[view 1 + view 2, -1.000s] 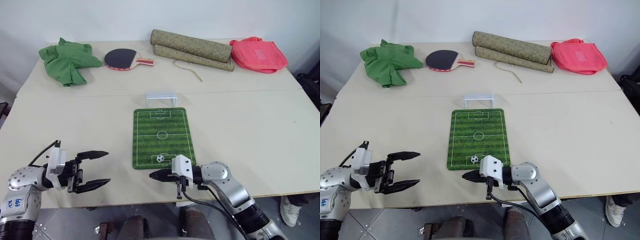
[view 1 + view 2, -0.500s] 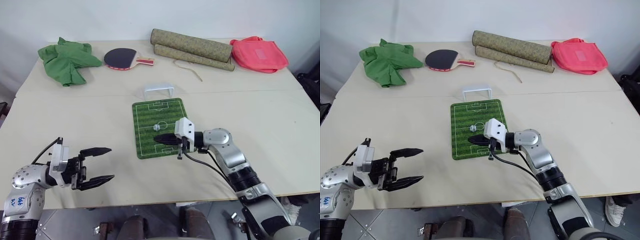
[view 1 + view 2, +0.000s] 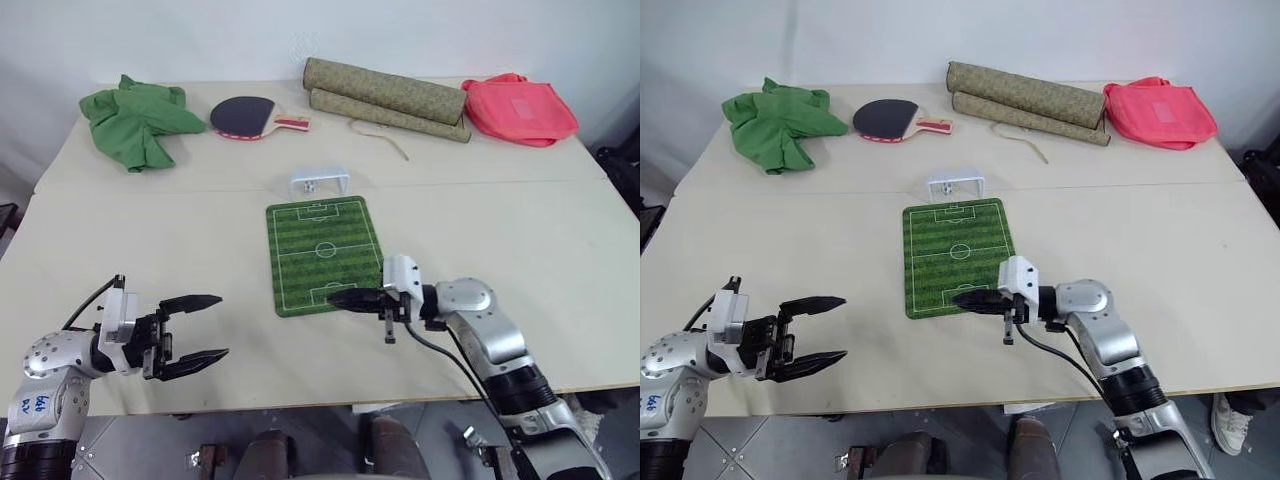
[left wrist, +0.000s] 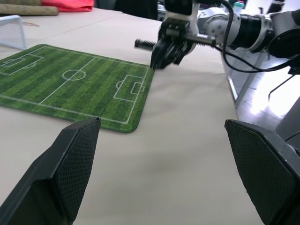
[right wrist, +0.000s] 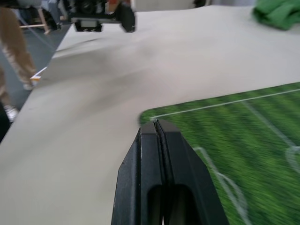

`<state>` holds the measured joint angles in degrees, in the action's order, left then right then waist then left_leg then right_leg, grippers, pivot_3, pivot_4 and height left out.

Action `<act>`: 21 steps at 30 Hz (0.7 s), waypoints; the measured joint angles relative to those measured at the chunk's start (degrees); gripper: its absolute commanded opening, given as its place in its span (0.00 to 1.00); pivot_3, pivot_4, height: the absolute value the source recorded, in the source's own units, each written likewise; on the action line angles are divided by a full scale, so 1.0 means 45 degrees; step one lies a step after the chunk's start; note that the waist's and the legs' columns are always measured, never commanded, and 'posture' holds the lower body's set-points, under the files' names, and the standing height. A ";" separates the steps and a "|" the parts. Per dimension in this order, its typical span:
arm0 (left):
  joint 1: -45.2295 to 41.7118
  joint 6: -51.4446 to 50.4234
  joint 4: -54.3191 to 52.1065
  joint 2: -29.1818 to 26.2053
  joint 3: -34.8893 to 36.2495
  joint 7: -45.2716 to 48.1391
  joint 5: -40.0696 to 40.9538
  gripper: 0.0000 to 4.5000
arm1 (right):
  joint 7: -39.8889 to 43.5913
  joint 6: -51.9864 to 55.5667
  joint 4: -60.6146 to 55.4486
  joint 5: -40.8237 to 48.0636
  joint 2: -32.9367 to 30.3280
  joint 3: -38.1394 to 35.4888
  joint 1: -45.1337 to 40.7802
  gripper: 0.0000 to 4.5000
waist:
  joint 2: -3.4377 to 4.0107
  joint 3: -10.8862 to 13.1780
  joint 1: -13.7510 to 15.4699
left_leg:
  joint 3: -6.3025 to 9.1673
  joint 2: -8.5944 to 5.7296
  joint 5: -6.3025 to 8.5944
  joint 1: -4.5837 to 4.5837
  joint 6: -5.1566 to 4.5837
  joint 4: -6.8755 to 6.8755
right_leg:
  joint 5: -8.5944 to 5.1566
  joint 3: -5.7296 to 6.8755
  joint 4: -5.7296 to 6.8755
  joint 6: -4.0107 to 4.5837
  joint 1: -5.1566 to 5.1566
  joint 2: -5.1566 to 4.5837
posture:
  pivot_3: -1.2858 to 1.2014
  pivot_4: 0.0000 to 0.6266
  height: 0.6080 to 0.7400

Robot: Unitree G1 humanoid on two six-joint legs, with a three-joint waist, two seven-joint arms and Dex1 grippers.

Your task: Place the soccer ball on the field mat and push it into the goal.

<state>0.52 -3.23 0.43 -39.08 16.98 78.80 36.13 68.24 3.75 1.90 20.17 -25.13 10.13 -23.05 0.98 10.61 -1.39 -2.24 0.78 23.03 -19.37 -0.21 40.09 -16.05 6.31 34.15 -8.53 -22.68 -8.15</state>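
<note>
Now your soccer ball (image 3: 312, 186) sits inside the goal (image 3: 319, 181), just past the far end of the field mat (image 3: 323, 254), mid-worktop (image 3: 520, 240). Your right pincer (image 3: 340, 298) is pressed together, empty, over the mat's near right corner. Your left pincer (image 3: 205, 328) stands apart near the worktop's front left edge, holding nothing.

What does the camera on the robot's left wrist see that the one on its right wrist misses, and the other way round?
Left wrist view alone: the goal, the rolled mats, the pink bag and the shut right gripper at the field mat's corner. Right wrist view alone: the green cloth, the left gripper across the table and a person's legs beside it. Both: the field mat on the beige table.
</note>
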 measured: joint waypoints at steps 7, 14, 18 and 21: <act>-0.0084 0.0570 0.0614 -0.0190 0.0771 -0.0904 -0.0470 1.00 | -0.0282 0.0088 -0.0943 0.1448 -0.1976 -0.3495 0.2441 0.41 | -0.0002 0.0001 0.0025 | -0.0007 0.0002 0.0003 -0.0002 -0.0004 -0.0010 | 0.0000 0.0005 -0.0016 -0.0001 0.0003 0.0002 | 0.52 0.24 1.00; -0.0408 0.0835 0.1079 -0.0338 0.1486 -0.2572 -0.0975 1.00 | -0.0198 -0.1455 -0.1481 0.1929 -0.3326 -0.6977 0.5007 0.95 | -0.0007 0.0002 0.0079 | -0.0017 0.0003 0.0004 0.0010 -0.0004 -0.0027 | 0.0001 0.0001 -0.0024 -0.0004 0.0008 0.0001 | 0.52 0.24 1.00; -0.0303 0.1175 0.1396 -0.0367 0.1507 -0.2588 -0.1198 1.00 | 0.0179 -0.1812 -0.1666 0.2535 -0.3292 -0.7408 0.5714 0.99 | -0.0007 0.0003 0.0011 | -0.0043 0.0002 0.0004 0.0026 -0.0005 -0.0010 | 0.0005 -0.0020 -0.0017 -0.0009 0.0018 -0.0001 | 0.52 0.24 1.00; -0.0303 0.1402 0.1644 -0.0360 0.1548 -0.2771 -0.1317 1.00 | 0.0086 -0.1637 -0.1653 0.2829 -0.3311 -0.7692 0.5835 0.99 | -0.0011 0.0005 0.0010 | -0.0037 0.0006 0.0004 0.0037 -0.0005 -0.0002 | 0.0007 -0.0020 -0.0008 -0.0005 0.0028 -0.0001 | 0.52 0.24 1.00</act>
